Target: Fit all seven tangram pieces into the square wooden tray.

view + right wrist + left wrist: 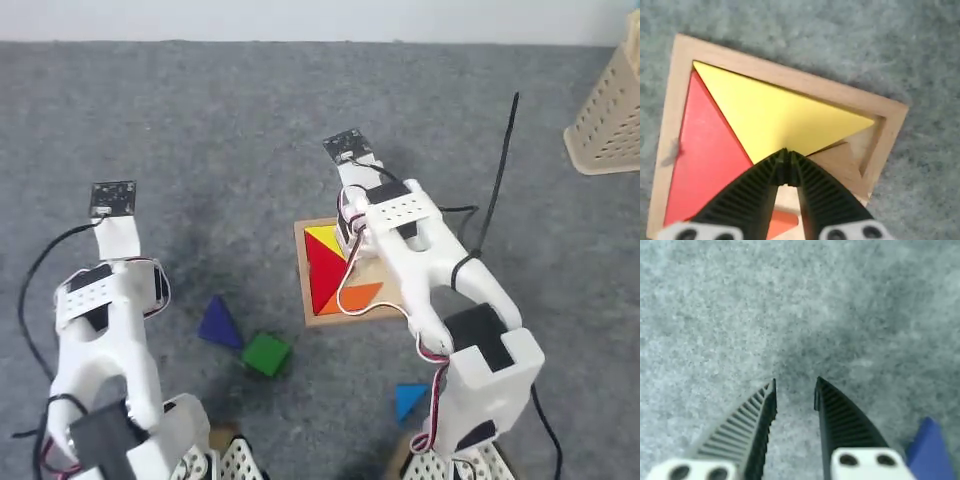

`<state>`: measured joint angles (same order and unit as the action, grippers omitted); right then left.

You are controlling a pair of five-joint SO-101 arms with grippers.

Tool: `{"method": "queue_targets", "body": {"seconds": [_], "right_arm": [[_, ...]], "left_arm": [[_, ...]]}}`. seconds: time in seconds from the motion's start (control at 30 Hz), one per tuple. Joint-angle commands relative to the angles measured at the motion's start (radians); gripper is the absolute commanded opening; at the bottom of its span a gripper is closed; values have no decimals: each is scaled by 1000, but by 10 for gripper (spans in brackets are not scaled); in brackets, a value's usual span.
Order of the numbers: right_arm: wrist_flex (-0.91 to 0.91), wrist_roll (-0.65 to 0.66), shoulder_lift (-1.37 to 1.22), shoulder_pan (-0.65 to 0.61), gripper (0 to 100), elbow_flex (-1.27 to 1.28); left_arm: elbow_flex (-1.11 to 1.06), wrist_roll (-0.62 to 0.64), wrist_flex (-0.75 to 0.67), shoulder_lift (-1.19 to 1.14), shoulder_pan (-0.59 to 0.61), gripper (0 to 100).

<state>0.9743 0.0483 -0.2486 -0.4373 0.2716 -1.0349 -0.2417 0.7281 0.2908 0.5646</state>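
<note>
your right claw (786,154), shut and empty, sits against the large yellow triangle (772,110) just ahead; likely nudging it home; next, lift clear.

Apparently six tangram pieces (322,240) (322,278) (356,296) (218,323) (266,354) (408,400), one wooden tray (350,317), two arms (100,330) (440,270).

The tabletop (790,300) wears a grey cloth like felt, fuzzy and matt. The tray (790,80) is pale bare wood with a smooth, dull finish, and the yellow piece (775,117) and red piece (705,150) in it are smoothly painted with a faint sheen. The right gripper (788,153) has fingers (747,195) of black matt plastic, ribbed on the inside.
</note>
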Motion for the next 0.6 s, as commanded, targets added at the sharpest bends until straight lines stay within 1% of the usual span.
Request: {"method": "queue_targets", "body": {"seconds": [0.0, 0.13, 0.23, 0.4, 0.57], "right_arm": [[8, 17, 128, -27, 7, 3], [45, 18, 266, -21, 9, 9], [35, 18, 285, 24, 9, 32], [24, 18, 191, 85, 9, 40], [-47, 23, 90, 99, 9, 40]], "left_arm": [[5, -9, -18, 37, -6, 123], [5, -9, -18, 37, -6, 123], [5, -9, -18, 37, -6, 123], [5, -9, -18, 37, -6, 123], [4, -9, -18, 37, -6, 123]]}}
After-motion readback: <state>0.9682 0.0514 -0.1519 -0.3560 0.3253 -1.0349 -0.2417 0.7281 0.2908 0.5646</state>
